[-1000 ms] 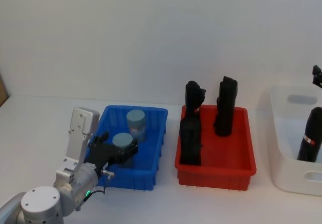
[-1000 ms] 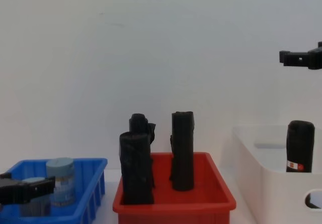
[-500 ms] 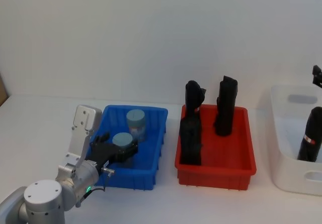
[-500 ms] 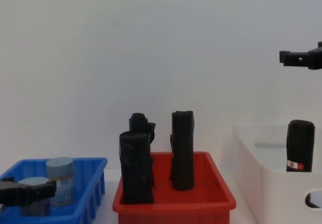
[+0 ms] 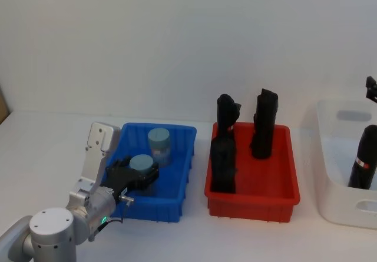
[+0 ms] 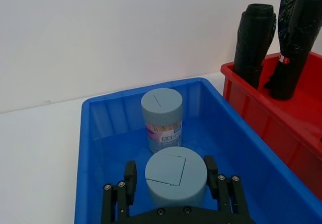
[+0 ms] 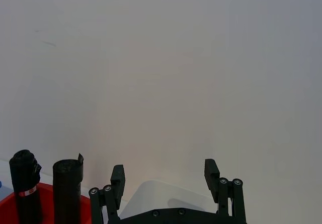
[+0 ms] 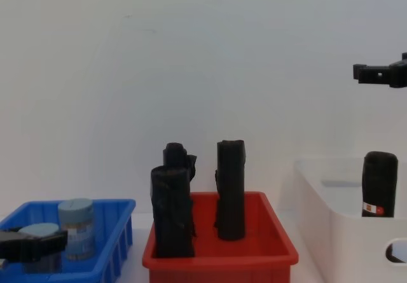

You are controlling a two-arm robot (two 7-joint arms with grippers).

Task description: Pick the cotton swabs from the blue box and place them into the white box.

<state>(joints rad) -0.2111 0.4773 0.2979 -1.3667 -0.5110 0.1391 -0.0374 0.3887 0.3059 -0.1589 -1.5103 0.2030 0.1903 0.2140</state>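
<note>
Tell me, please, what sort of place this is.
Probably a robot test bench in a lab: a white table against a plain white wall, and a low bright-blue ribbed plastic bin, a red plastic bin and a large white plastic bin in a row.

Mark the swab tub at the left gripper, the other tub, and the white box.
Nearer cotton swab tub (image 6: 176, 176): left wrist view, centre of its lid.
Farther cotton swab tub (image 6: 162, 102): left wrist view, centre of its lid.
White box (image 5: 341, 212): head view, front outer wall.
</note>
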